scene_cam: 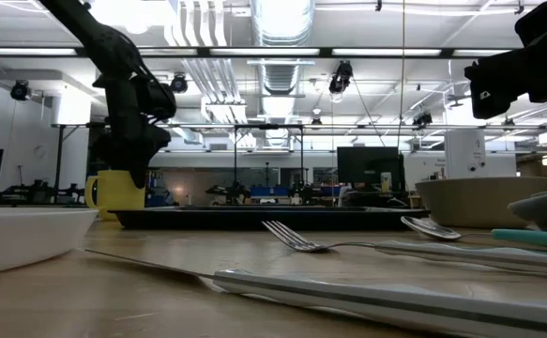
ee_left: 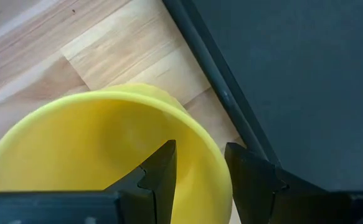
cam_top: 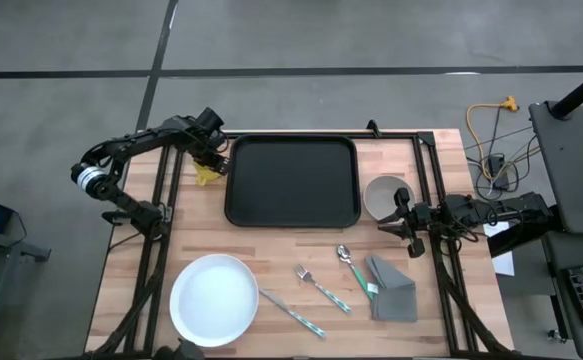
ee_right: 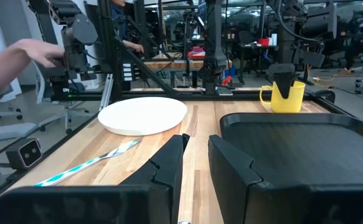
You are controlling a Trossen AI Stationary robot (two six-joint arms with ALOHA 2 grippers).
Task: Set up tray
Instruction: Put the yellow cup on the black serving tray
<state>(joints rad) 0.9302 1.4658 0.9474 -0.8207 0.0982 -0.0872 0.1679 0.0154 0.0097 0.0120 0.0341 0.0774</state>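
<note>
A yellow mug (cam_top: pixel 207 173) (scene_cam: pixel 118 191) (ee_right: pixel 287 99) stands with its base on the wooden table just left of the black tray (cam_top: pixel 291 180) (ee_right: pixel 306 143), near the tray's far left corner. My left gripper (cam_top: pixel 209 160) (ee_left: pixel 200 168) is down on the mug from above and open around its wall. Nothing lies in the tray. My right gripper (cam_top: pixel 396 215) (ee_right: pixel 197 146) hovers by the table's right edge beside a pale bowl (cam_top: pixel 386 195), pointing left, its fingers almost together and holding nothing. My left gripper straddles the mug's rim (ee_left: pixel 209 155) on the side nearest the tray, one finger (ee_left: pixel 159 171) inside the mug and the other (ee_left: pixel 249 171) outside. The fingers come from above, pointing down. The mug is upright, with its base on the table.
A round white plate (cam_top: pixel 214 298) sits at the near left. A knife (cam_top: pixel 293 313), fork (cam_top: pixel 321 288), spoon (cam_top: pixel 354 272) and folded grey napkin (cam_top: pixel 393 288) lie near the tray's front. A person's hand (ee_right: pixel 19 59) shows beyond the table's left side.
</note>
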